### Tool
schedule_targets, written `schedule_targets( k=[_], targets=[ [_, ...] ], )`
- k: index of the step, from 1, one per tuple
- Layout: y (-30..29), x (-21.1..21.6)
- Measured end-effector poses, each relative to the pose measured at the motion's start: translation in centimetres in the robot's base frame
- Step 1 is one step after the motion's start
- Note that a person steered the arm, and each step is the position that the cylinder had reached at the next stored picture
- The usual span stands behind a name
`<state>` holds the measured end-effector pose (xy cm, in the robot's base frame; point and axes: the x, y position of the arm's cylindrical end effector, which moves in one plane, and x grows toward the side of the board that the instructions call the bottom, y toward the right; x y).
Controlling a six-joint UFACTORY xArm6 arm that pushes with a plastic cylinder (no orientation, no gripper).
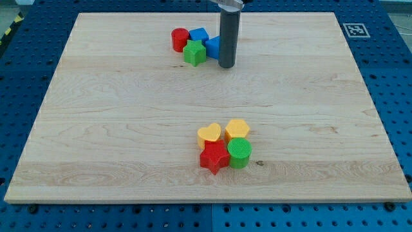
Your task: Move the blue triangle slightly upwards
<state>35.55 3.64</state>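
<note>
The blue triangle (212, 46) lies near the view's top centre, partly hidden behind my rod. My tip (226, 66) rests on the board just right of and slightly below it, touching or nearly touching. To the triangle's left sit a blue cube (198, 35), a red cylinder (179, 39) and a green star (194, 53), packed close together.
A second cluster lies lower centre: a yellow heart (209, 134), a yellow hexagon-like block (237, 129), a red star (214, 157) and a green cylinder (239, 152). The wooden board (96, 129) sits on a blue perforated table with a marker tag (355, 29) at top right.
</note>
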Motion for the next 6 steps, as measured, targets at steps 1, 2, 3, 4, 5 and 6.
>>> schedule_targets(
  k=[1,2,3,4,5,6],
  targets=[
    [0.0,-0.1],
    [0.0,-0.5],
    [0.0,-0.9],
    [0.0,-1.2],
    [0.0,-1.5],
    [0.0,-1.5]
  ],
)
